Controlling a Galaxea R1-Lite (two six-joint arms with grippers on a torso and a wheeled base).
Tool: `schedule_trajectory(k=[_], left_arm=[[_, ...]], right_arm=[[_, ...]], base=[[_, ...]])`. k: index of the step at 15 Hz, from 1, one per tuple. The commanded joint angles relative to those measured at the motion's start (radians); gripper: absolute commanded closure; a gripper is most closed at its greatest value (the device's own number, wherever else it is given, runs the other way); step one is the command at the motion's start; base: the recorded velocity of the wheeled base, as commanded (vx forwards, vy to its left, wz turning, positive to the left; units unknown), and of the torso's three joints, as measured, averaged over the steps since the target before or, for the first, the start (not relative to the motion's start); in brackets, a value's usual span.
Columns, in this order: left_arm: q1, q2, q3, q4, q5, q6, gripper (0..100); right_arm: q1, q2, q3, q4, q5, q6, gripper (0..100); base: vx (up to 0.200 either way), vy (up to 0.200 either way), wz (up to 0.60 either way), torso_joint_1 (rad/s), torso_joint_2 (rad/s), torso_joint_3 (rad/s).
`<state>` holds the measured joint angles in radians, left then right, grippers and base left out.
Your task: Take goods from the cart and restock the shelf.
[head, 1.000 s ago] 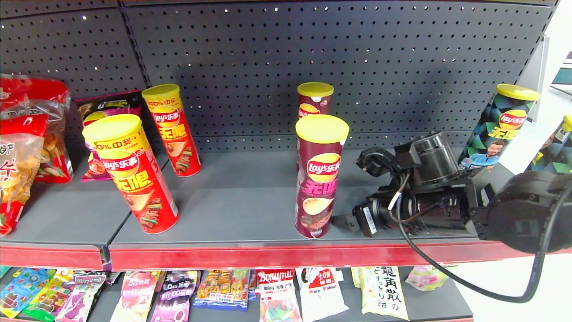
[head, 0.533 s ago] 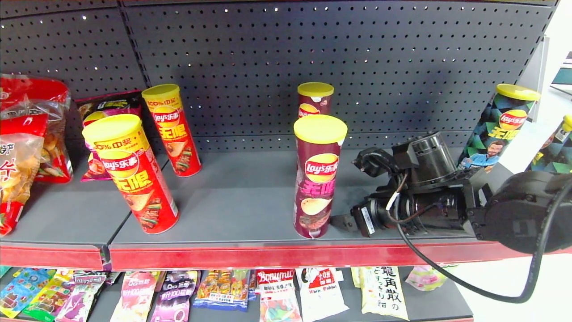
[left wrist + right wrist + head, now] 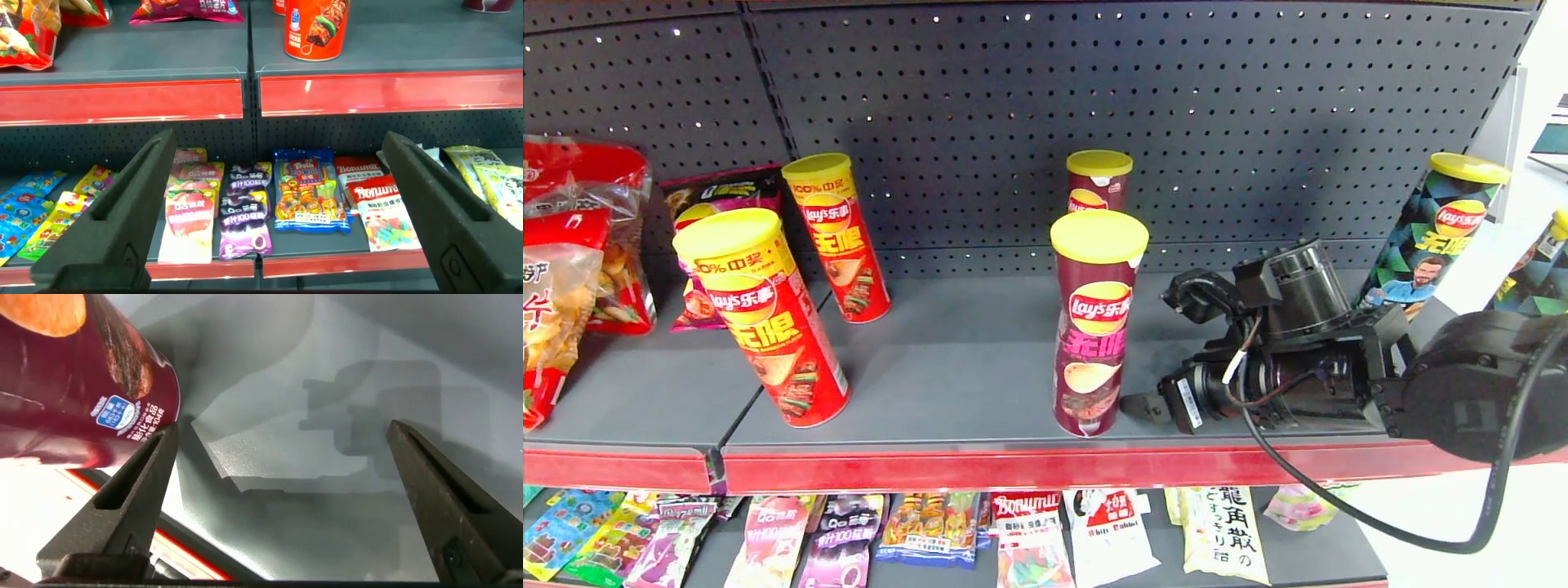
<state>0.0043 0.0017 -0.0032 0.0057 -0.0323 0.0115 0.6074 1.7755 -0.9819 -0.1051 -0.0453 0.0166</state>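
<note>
Since the shelf (image 3: 947, 359) held the maroon chip can (image 3: 1094, 327) standing near its red front lip, the right gripper (image 3: 282, 429), spread wide with one finger just beside the can's base, probably needed to back away level without clipping it.

The shelf (image 3: 947, 359) holds two red cans (image 3: 760, 318) (image 3: 837, 237), two maroon cans (image 3: 1094, 327) (image 3: 1098, 180) and two green-patterned cans (image 3: 1437, 229) (image 3: 1535, 273).

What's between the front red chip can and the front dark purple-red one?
Nothing stands there. In the head view, only bare grey metal shelf lies between the front red yellow-lidded chip tube and the front maroon yellow-lidded chip tube.
</note>
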Motion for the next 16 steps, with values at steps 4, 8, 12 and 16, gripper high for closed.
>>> schedule_trajectory(k=[4,8,12,16], left_arm=[[-0.001,0.001,0.0,0.0,0.0,-0.001,0],[0.0,0.0,0.0,0.0,0.0,-0.001,0],[0.0,0.0,0.0,0.0,0.0,0.001,0],[0.0,0.001,0.0,0.0,0.0,0.001,0]], right_arm=[[0.002,0.002,-0.008,-0.002,-0.001,-0.001,0],[0.014,0.004,-0.008,-0.002,-0.001,0.0,0],[0.014,-0.001,-0.003,-0.002,-0.001,0.0,0],[0.002,-0.173,0.109,-0.001,-0.002,0.006,0]], base=[[0.0,0.0,0.0,0.0,0.0,0.0],[0.0,0.0,0.0,0.0,0.0,0.0],[0.0,0.0,0.0,0.0,0.0,0.0],[0.0,0.0,0.0,0.0,0.0,0.0]])
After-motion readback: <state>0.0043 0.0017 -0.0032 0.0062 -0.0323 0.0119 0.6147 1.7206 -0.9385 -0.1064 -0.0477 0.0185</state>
